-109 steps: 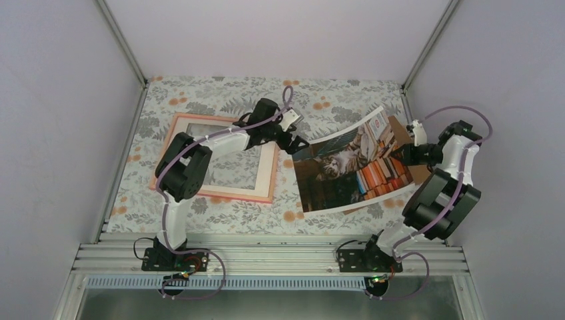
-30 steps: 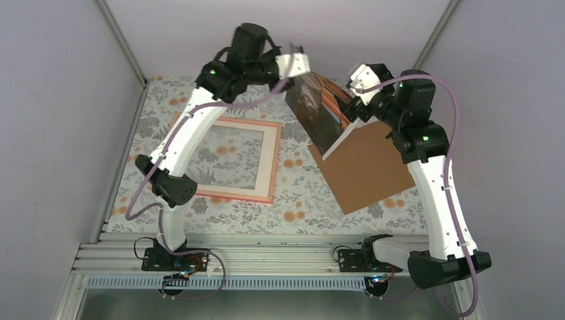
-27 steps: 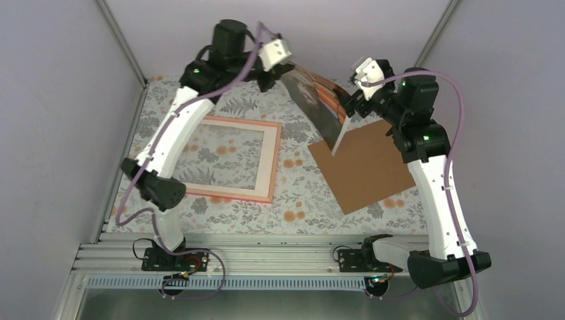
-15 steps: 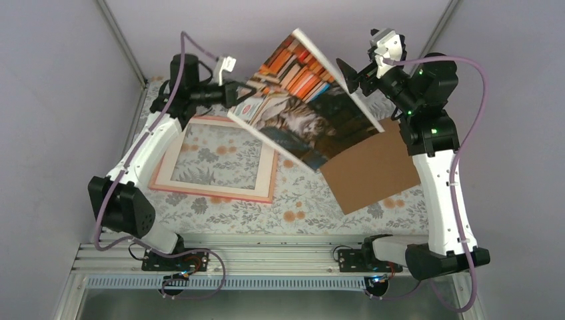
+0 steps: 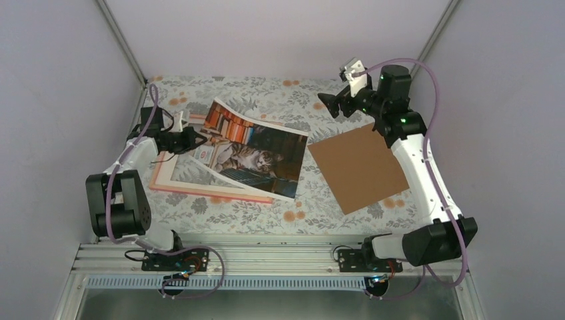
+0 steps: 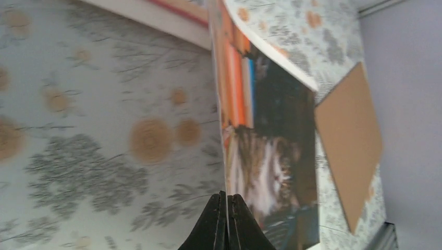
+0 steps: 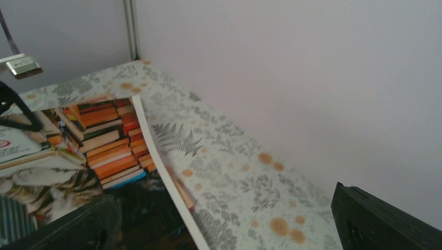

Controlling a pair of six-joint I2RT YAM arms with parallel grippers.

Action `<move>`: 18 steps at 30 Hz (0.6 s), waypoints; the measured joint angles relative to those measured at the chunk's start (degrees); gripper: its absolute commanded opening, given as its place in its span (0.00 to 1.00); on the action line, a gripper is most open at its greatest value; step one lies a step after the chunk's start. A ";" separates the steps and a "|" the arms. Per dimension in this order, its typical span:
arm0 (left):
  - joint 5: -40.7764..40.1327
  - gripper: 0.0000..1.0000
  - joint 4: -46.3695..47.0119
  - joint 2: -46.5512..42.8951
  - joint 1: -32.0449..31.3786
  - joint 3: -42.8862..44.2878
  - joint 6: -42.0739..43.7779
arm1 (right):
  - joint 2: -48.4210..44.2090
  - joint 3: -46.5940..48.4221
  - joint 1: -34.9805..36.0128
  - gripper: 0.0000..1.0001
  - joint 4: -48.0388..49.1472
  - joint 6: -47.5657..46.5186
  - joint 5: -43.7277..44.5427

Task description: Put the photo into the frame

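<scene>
The photo [image 5: 256, 157], a cat among stacked books, slopes over the right part of the pink frame [image 5: 200, 191]; its right end rests on the table and its left end is lifted. My left gripper [image 5: 192, 137] is shut on that left edge. In the left wrist view the gripper [image 6: 228, 200] pinches the edge of the photo [image 6: 271, 156], with a corner of the frame [image 6: 172, 13] beyond. My right gripper [image 5: 330, 105] hangs open above the back of the table, apart from the photo. Its wrist view shows the gripper [image 7: 224, 229] wide open and the photo [image 7: 78, 151] below left.
A plain brown backing board [image 5: 360, 167] lies flat on the floral tablecloth to the right of the photo, under the right arm, and shows as the backing board [image 6: 346, 146] in the left wrist view. Grey walls and corner posts close the table at the back and sides.
The left arm swung left and down, bringing the photo from high in the air to lie over the frame. The right gripper opened and is now apart from the photo.
</scene>
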 measured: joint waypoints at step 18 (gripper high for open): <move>0.87 0.02 -3.78 5.84 6.67 2.05 12.15 | 1.44 -6.64 0.07 0.99 -3.17 -5.64 -5.09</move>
